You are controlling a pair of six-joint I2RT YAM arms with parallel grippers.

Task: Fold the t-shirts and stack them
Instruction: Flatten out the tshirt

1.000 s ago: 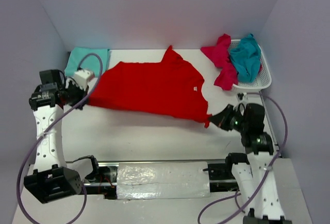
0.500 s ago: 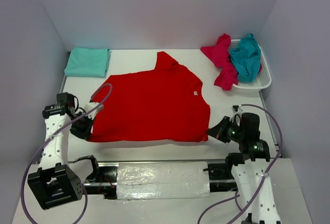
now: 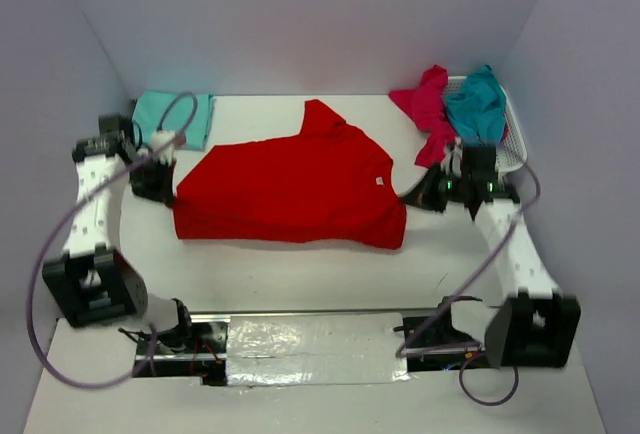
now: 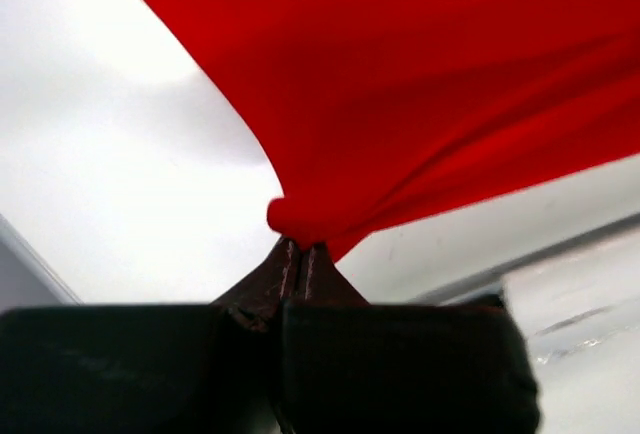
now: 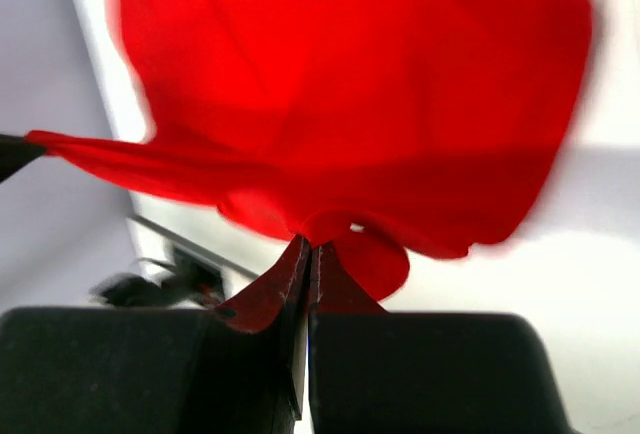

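Folded teal tee (image 3: pixel 175 116) done, L gripper (image 4: pixel 300 250) & R gripper (image 5: pixel 308 245) both pinch red tee (image 3: pixel 290 189) mid-fold, pink tee (image 3: pixel 425 106) + 2nd teal tee (image 3: pixel 478 106) wait at basket (image 3: pixel 512 164).

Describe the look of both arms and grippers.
The left arm and right arm have white links dotted with holes, black joints and black bases. A purple cable loops beside each. The left gripper and right gripper have dark brown pointed fingers.

Reaching inward from opposite sides with both white arms; clamping black two-finger left gripper (image 3: pixel 168 192) and right gripper (image 3: pixel 410 197) tightly onto opposite edges of the bright red cloth t-shirt (image 3: pixel 290 189).
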